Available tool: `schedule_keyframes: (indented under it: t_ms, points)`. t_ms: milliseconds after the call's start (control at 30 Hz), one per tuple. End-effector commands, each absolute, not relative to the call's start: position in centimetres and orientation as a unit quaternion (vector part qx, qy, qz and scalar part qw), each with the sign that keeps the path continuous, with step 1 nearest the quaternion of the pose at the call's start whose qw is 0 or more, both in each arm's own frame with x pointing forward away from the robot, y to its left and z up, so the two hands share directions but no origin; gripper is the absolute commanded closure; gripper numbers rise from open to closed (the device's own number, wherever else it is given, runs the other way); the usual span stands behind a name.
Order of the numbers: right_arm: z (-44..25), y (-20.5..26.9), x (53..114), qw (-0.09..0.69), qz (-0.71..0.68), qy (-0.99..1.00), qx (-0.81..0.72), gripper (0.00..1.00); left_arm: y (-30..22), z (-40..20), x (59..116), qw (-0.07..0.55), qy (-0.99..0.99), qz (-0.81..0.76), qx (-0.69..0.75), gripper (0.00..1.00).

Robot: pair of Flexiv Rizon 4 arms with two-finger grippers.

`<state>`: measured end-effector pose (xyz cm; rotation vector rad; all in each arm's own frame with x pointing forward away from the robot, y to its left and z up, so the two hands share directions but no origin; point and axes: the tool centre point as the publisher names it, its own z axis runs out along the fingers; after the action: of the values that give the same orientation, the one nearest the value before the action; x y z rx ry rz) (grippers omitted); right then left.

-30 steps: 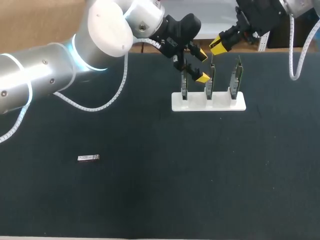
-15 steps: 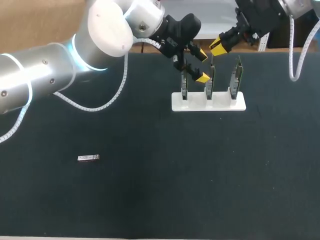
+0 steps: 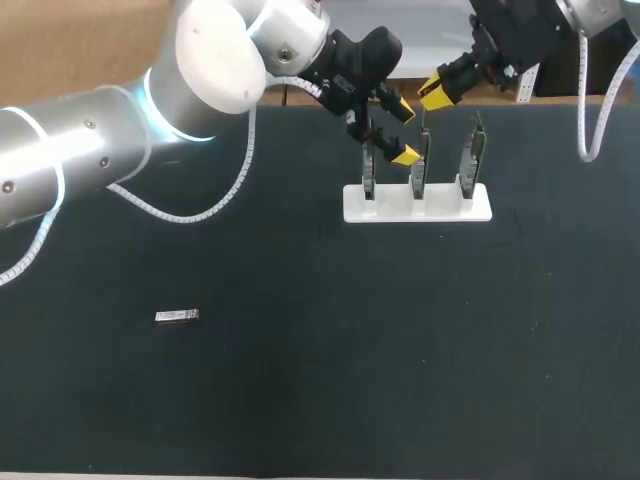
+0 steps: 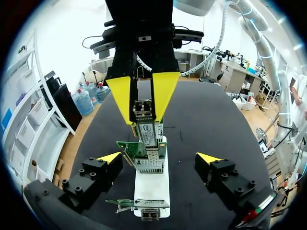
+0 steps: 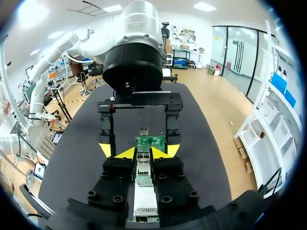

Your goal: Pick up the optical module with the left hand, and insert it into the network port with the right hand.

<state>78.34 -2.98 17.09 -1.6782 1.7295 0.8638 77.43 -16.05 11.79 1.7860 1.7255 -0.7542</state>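
**Fig. – Module at port, arms near-static**

R gripper [image 4: 145,119] stays clenched on the optical module [image 4: 147,134], whose tip meets the network port [image 4: 149,163] on the white rack [image 3: 417,203]; seating depth not visible. L gripper [image 4: 159,160] hangs released astride the rack. Vs 1 s ago: R gripper barely shifts, so insertion is prob. in its last fine push. A 2nd module [image 3: 177,316] lies well apart on the table [image 3: 400,380]

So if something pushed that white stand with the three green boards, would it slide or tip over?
Probably slide first: the white stand is a low, wide block lying flat on the table. The green boards stand tall and thin in it, so a push high up might tip it. They look stiff but likely fragile.
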Motion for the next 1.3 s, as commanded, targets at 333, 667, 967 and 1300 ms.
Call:
schedule_keyframes:
  t_ms: [333,667,967,1300]
  points:
    - [16.7,-2.9,78.1,0.285,0.323,0.649,-0.627,1.00,-16.1,11.9,77.6,0.267,0.641,-0.279,0.663,0.00]
    - [16.2,-3.0,78.0,0.280,0.318,0.653,-0.628,1.00,-16.1,11.9,77.6,0.267,0.641,-0.279,0.663,0.00]
    - [15.7,-2.9,77.9,0.277,0.321,0.657,-0.623,1.00,-16.1,11.9,77.6,0.267,0.641,-0.279,0.663,0.00]
    - [16.1,-2.9,77.7,0.280,0.323,0.660,-0.618,0.00,-16.1,11.9,77.6,0.267,0.641,-0.279,0.663,0.00]
